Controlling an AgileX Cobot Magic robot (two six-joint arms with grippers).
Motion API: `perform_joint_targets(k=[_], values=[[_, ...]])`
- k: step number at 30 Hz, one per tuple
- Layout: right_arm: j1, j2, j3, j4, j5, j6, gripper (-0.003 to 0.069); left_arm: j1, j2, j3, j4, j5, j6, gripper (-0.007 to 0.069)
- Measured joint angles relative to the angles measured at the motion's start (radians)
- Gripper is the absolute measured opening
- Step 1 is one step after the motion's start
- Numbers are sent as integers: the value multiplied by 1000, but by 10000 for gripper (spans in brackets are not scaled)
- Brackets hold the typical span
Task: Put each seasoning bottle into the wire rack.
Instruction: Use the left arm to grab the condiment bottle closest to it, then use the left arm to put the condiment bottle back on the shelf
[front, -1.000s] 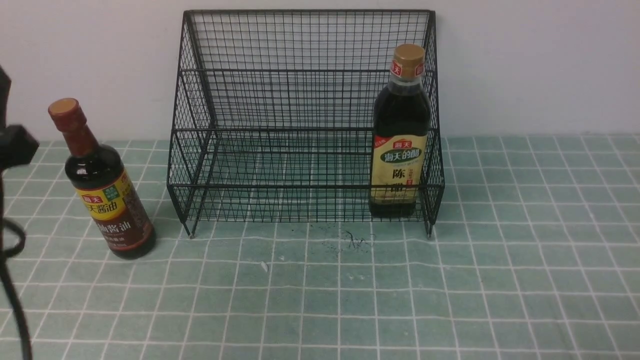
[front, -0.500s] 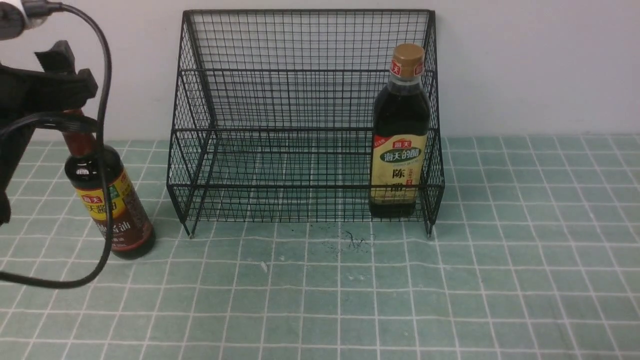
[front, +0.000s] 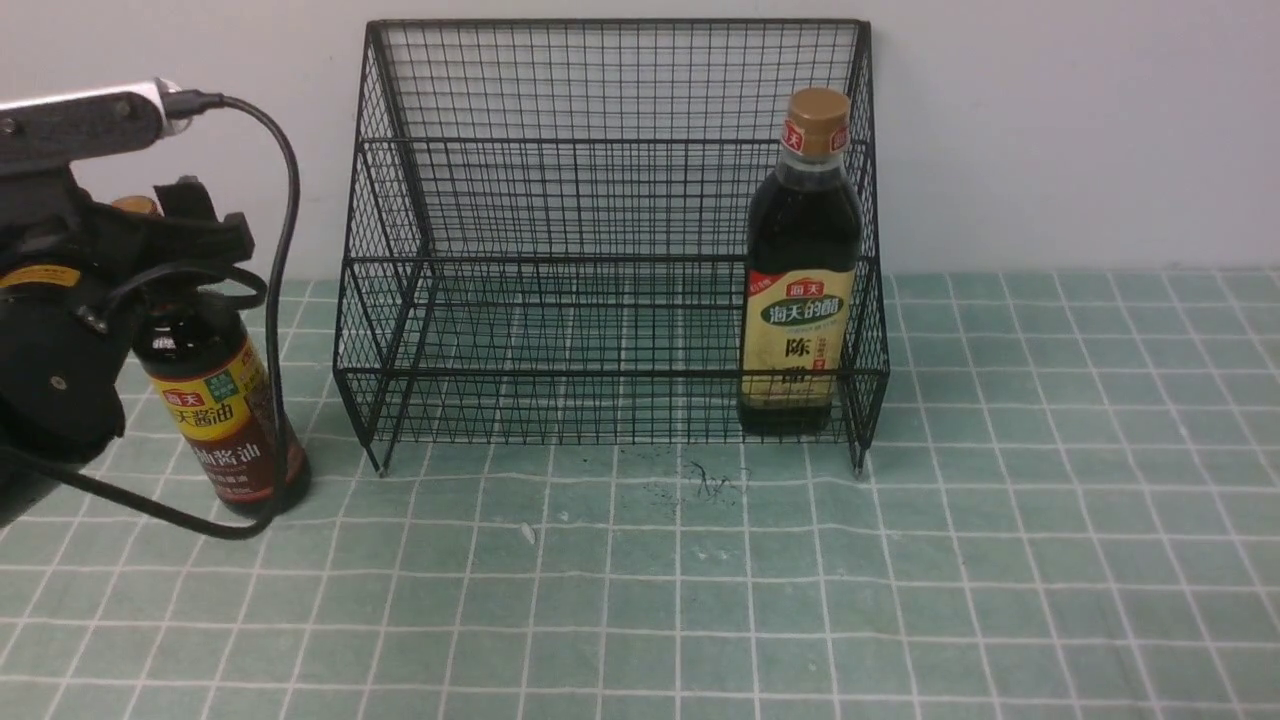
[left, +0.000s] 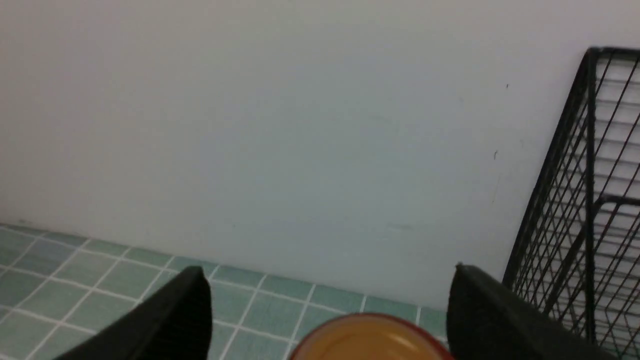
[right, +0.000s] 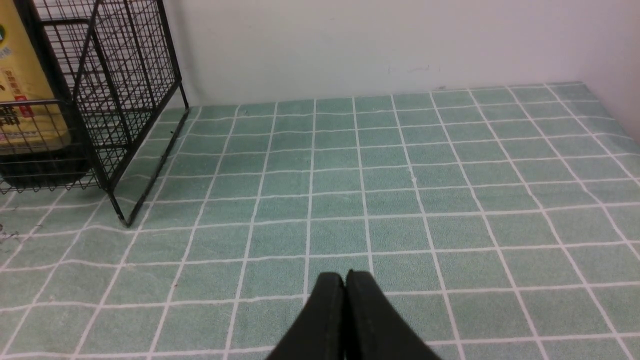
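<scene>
2 bottles make up the job, and 1 looks already placed: the squarish bottle (front: 800, 300) stands upright in the lower tier of the wire rack (front: 600, 150), at the end nearer the desk's (front: 1000, 560) right edge. The rack sits along the desk's far edge with its tall back to the wall, which probably keeps it from sliding when a bottle goes in.

The round bottle (front: 225, 420) is the 1 left outside; it stands on the desk toward the left edge, just beside the rack's left side. The left gripper (left: 327, 295) is at the bottle's top with its jaws spread wide. In the left wrist view the tan cap (left: 370, 342) lies between the 2 fingers, close to the right one but with a clear gap on the left, so nothing is gripped yet. My guess is that it aims for the neck because that is the slimmest part and sits well above the label; a hold there should also let the base swing over the rack's front rail.

The right gripper (right: 345, 280) has its fingertips pressed together on nothing, over bare desk toward the right edge and well apart from the rack; it appears parked out of the way.
</scene>
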Motion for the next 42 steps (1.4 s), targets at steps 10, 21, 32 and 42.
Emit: perform_joint_targets(k=[10, 21, 32, 42], values=[[0, 0, 0, 0, 0, 16, -13, 0, 45, -1, -1, 4, -3, 257], [0, 0, 0, 0, 0, 33, -13, 0, -111, -53, 59, 245, 50, 259], [0, 0, 0, 0, 0, 34, -13, -47, -253, -327, 102, 465, 51, 259], [0, 0, 0, -1, 0, 34, -13, -182, -150, -392, 102, 462, 49, 259]])
